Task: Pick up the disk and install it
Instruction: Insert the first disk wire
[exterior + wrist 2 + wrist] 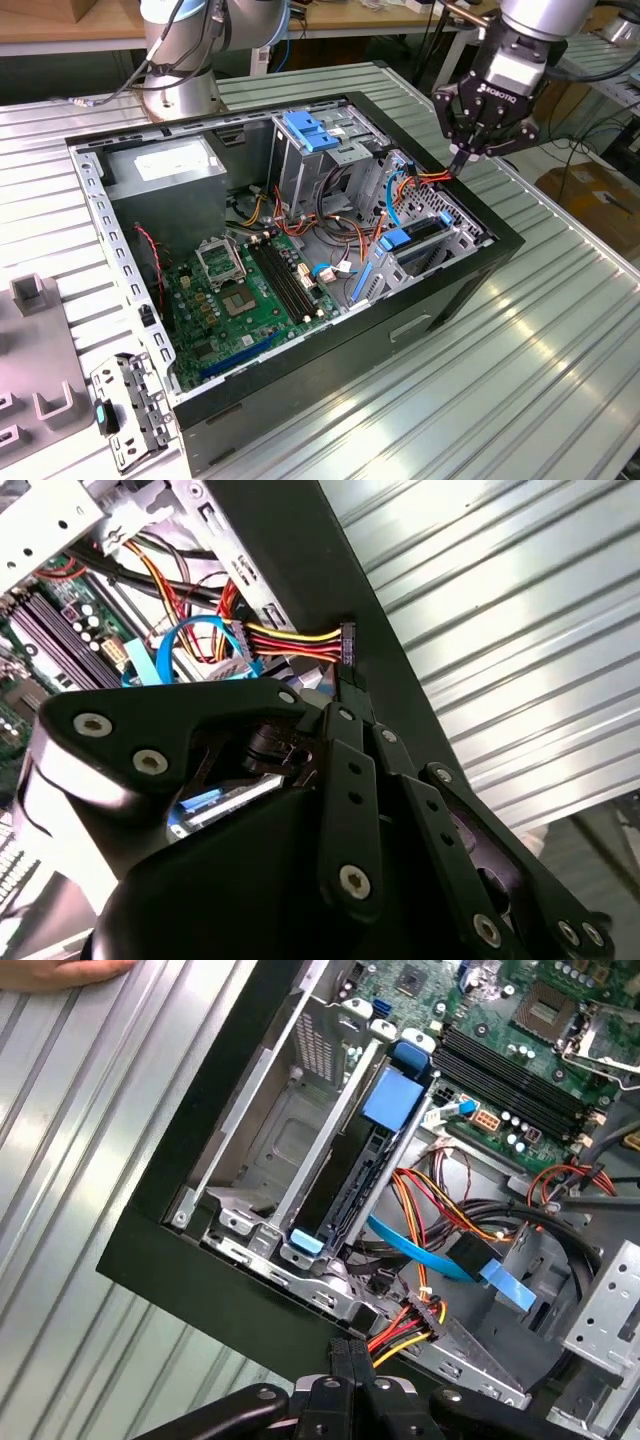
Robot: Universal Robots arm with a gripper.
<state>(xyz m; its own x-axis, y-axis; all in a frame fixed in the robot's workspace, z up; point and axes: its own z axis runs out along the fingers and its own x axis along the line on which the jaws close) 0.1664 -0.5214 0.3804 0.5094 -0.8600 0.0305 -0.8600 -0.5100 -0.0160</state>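
One claw (462, 160) hangs over the rim of the open computer case (300, 400). The case lies on its side on the ribbed surface (560, 330), so its inside faces up and can be reached from above. The claw's fingers are pressed together. In the second wrist view their tips meet the black power plug (347, 645) at the end of the red, yellow and black wire bundle (290, 640). They appear to pinch it, holding the lead out toward the case wall, probably to line it up with the drive's socket or to keep it out of the bay. The disk (215, 802) sits in the drive cage (452, 228) at the case's corner, beside the claw. The blue plastic of its caddy shows past the claw's body, which suggests the disk is already in its bay. A blue ribbon cable (440, 1255) curls beside the cage toward the motherboard (250, 290). A person's hand (60, 968) rests on the surface, well apart from the case.
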